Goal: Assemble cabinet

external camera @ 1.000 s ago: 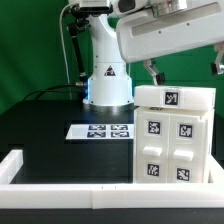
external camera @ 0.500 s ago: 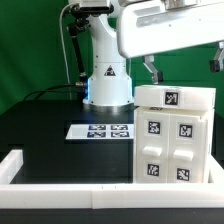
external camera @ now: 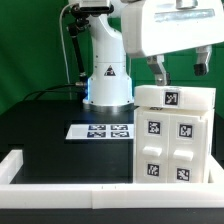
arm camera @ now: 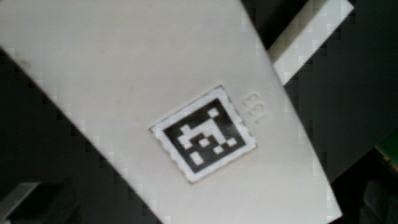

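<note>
The cabinet [external camera: 175, 135] is a white box of blocky panels with black-and-white tags. It stands on the black table at the exterior view's right. My gripper [external camera: 179, 68] hangs just above its top panel, not touching it. Its two dark fingers [external camera: 158, 70] are spread apart with nothing between them. The wrist view shows the cabinet's white top panel [arm camera: 125, 90] close up, with one tag [arm camera: 210, 135]; my fingertips show at the bottom corners there.
The marker board [external camera: 103, 131] lies flat on the table to the left of the cabinet. The arm's white base [external camera: 108, 80] stands behind it. A long white border rail [external camera: 60, 190] runs along the table's front and left edges.
My hand has turned in place, over the cabinet's top. The second finger still shows. The cabinet has not moved.
</note>
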Action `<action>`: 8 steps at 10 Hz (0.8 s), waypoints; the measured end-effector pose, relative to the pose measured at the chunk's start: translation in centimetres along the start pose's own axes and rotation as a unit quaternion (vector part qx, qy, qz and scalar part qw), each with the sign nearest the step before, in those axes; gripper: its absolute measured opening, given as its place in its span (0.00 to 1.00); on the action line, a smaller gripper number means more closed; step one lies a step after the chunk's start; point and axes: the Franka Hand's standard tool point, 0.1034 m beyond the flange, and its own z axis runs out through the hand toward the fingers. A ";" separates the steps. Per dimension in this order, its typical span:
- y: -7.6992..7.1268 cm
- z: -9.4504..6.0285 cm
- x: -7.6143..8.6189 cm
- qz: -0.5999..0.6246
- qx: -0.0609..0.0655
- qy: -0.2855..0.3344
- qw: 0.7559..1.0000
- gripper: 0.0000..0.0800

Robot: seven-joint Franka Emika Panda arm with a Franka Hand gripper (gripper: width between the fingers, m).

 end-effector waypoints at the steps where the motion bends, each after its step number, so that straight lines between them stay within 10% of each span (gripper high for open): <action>1: 0.1 0.2 0.0 -0.026 -0.001 -0.002 1.000 1.00; 8: 0.4 2.3 -1.0 -0.122 0.001 -0.013 0.992 1.00</action>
